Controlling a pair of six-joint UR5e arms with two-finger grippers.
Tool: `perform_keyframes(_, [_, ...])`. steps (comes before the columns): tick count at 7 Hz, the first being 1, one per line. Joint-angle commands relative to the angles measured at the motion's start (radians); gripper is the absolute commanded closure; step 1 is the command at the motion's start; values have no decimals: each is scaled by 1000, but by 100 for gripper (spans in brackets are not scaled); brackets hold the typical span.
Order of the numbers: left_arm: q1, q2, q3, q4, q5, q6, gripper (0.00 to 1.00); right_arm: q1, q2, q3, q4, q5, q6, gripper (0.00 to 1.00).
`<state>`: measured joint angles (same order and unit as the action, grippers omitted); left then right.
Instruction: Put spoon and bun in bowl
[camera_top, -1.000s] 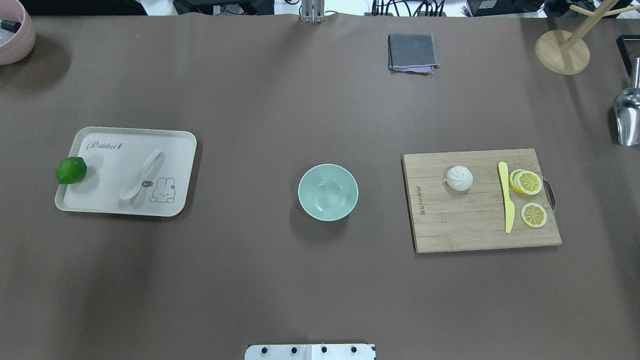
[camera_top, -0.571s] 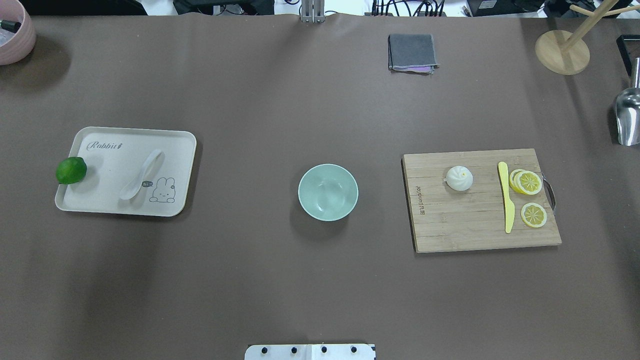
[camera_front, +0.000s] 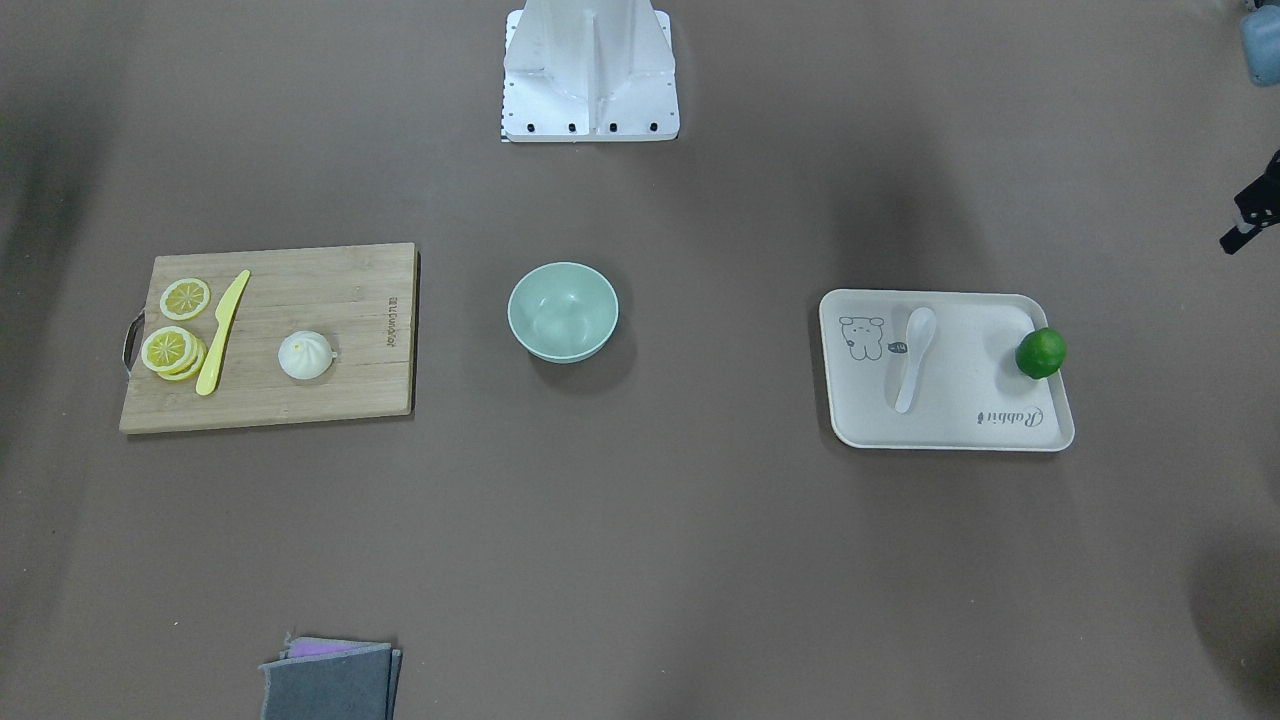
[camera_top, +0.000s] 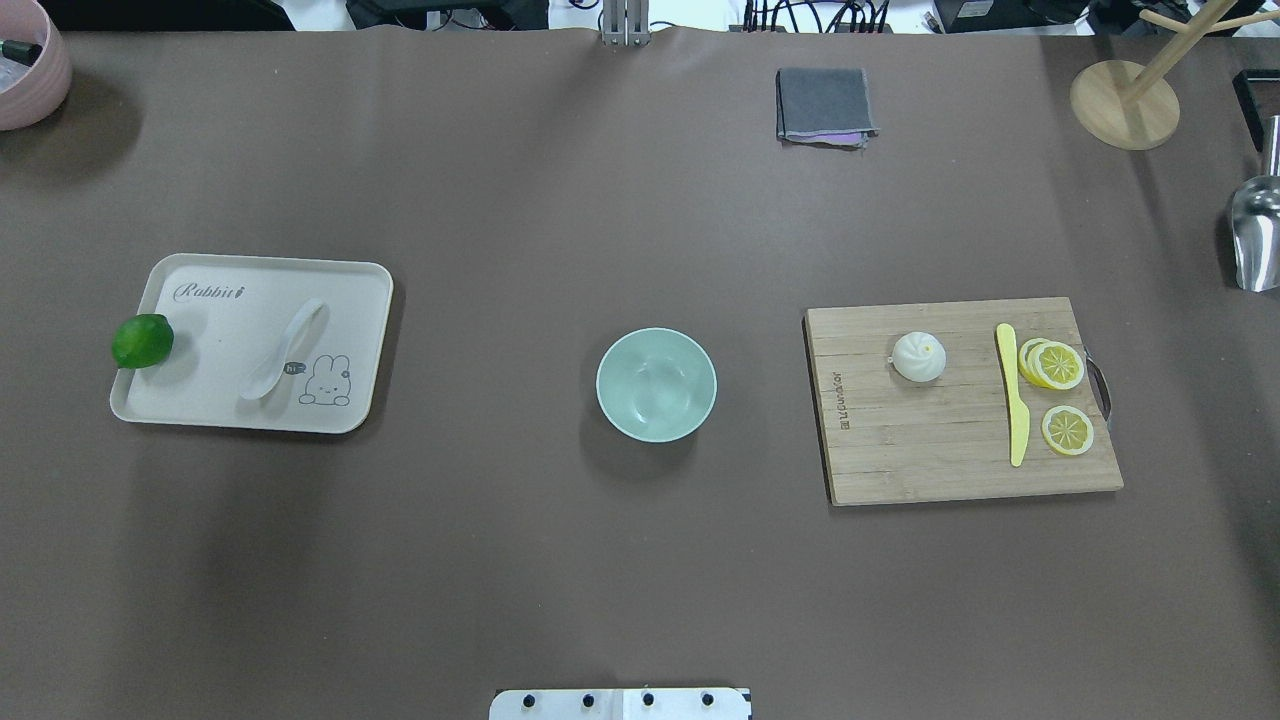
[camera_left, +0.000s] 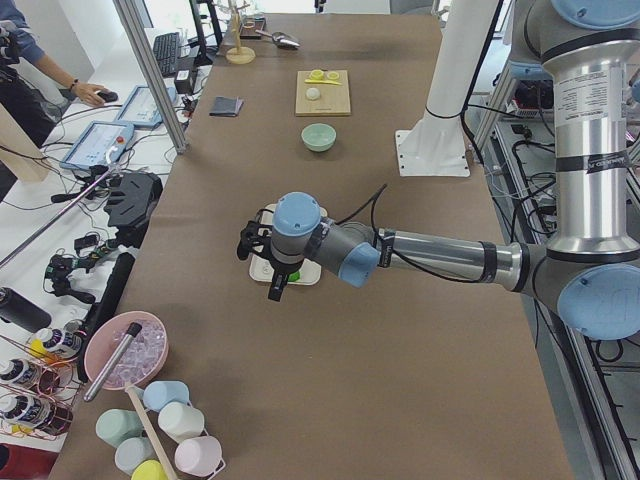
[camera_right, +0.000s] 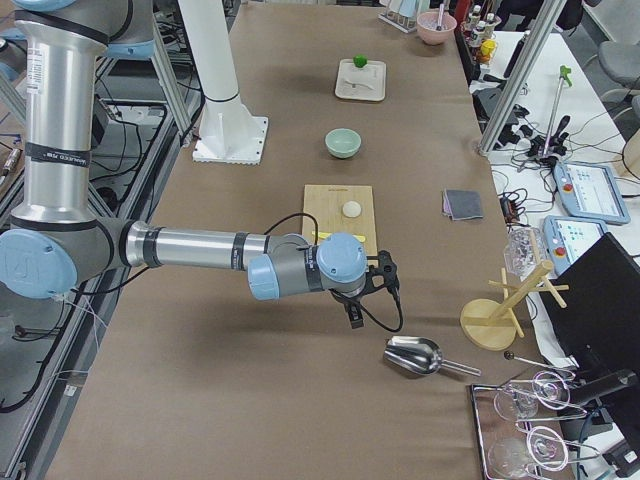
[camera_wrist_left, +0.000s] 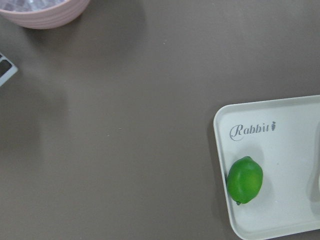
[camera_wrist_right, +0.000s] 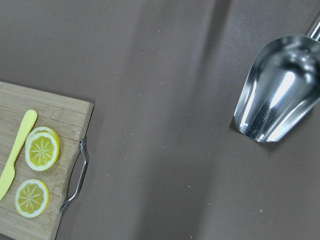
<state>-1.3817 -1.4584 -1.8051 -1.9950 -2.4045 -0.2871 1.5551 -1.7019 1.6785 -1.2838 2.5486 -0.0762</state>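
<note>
The white spoon (camera_top: 285, 350) lies on the beige tray (camera_top: 220, 320) at the left; it also shows in the front view (camera_front: 915, 358). The white bun (camera_top: 919, 356) sits on the wooden cutting board (camera_top: 950, 450) at the right. The mint-green bowl (camera_top: 656, 385) stands empty at mid-table between them. My left gripper (camera_left: 262, 270) hovers beyond the tray's outer end, near the lime, seen from the left side and partly in the front view. My right gripper (camera_right: 365, 290) hovers past the board's handle end, seen only from the right side. I cannot tell whether either is open or shut.
A green lime (camera_top: 142, 340) rests on the tray's left edge. A yellow knife (camera_top: 1015, 395) and lemon slices (camera_top: 1055, 365) lie on the board. A metal scoop (camera_top: 1255, 235), wooden stand (camera_top: 1125, 100), grey cloth (camera_top: 824, 104) and pink bowl (camera_top: 25, 65) sit along the table's edges.
</note>
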Motion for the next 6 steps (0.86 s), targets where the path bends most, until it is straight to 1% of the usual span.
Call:
perform_keyframes(1, [161,-51,-46,-13,103,-88,11,-50,8,3,94,-7,134,0])
perform_keyframes(2, [246,-118,-30,4,142,-148,16,-90,10,3,175,-13,255,0])
perform_keyframes(3, [336,-178,-5,10,206,-220,19,-124,10,3,243,-30,348,0])
perform_keyframes(5, [438,-293,59,56,275,-256,20,-190,47,3,264,-42,452,0])
perform_keyframes(6, [476,-353,94,100,281,-259,22,-219,70,3,264,-45,492,0])
